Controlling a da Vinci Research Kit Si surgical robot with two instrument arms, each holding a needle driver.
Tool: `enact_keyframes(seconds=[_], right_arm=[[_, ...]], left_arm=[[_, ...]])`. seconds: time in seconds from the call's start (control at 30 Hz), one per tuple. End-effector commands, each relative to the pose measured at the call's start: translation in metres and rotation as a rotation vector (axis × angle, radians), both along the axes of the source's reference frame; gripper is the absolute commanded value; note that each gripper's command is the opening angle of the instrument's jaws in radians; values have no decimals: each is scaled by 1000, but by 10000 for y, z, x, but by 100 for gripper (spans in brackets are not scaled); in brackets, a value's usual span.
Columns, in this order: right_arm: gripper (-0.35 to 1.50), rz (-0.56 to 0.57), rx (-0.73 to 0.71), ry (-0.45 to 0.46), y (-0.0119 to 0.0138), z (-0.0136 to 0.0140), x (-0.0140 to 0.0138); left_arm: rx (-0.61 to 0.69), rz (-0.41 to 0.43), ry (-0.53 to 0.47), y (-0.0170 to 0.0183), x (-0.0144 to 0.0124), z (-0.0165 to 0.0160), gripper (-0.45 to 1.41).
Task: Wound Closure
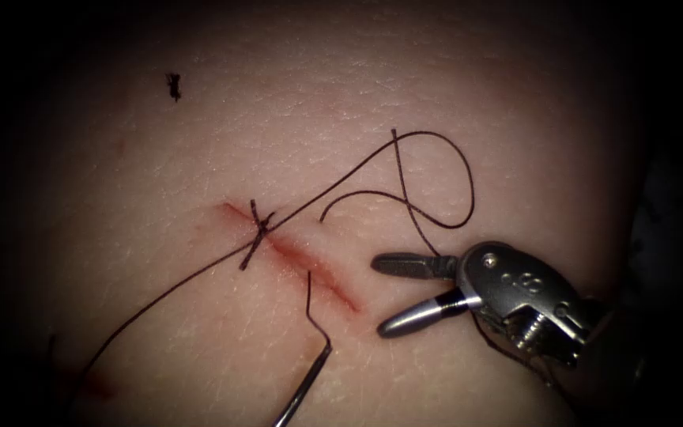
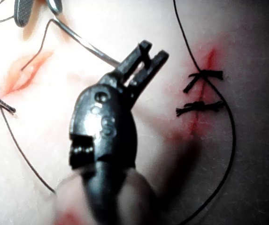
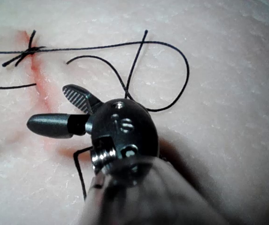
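My right tool (image 1: 393, 292) has its jaws spread apart and holds nothing, hovering just right of the cut (image 1: 294, 251) in the tissue (image 1: 160, 174). My left tool (image 2: 141, 58) has its jaws clamped on the needle (image 1: 303, 391), near one end of its curve. The needle is held above the surface left of the cut's lower end, not in the tissue, well left of my right jaws. The thread (image 1: 436, 182) loops loosely beyond my right jaws. A tied stitch (image 1: 256, 234) crosses the cut farther left.

No legible text, seemingly.
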State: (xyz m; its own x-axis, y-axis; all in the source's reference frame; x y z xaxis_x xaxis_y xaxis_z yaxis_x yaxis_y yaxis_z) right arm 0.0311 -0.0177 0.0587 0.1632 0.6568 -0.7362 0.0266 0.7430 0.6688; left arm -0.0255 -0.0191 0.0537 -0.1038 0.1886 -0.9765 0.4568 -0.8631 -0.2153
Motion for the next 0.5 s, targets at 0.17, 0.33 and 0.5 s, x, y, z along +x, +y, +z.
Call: enact_keyframes(seconds=[0.17, 0.33, 0.5], right_arm=[[130, 31, 13, 25, -9, -8, 9], [146, 88, 24, 16, -3, -25, 5], [140, 146, 205, 39, 6, -36, 5]], left_arm=[[-73, -149, 15, 19, -2, 1, -45], [-105, -339, 28, 64, 0, 5, -45], [-159, -433, 50, 88, -3, 14, -45]])
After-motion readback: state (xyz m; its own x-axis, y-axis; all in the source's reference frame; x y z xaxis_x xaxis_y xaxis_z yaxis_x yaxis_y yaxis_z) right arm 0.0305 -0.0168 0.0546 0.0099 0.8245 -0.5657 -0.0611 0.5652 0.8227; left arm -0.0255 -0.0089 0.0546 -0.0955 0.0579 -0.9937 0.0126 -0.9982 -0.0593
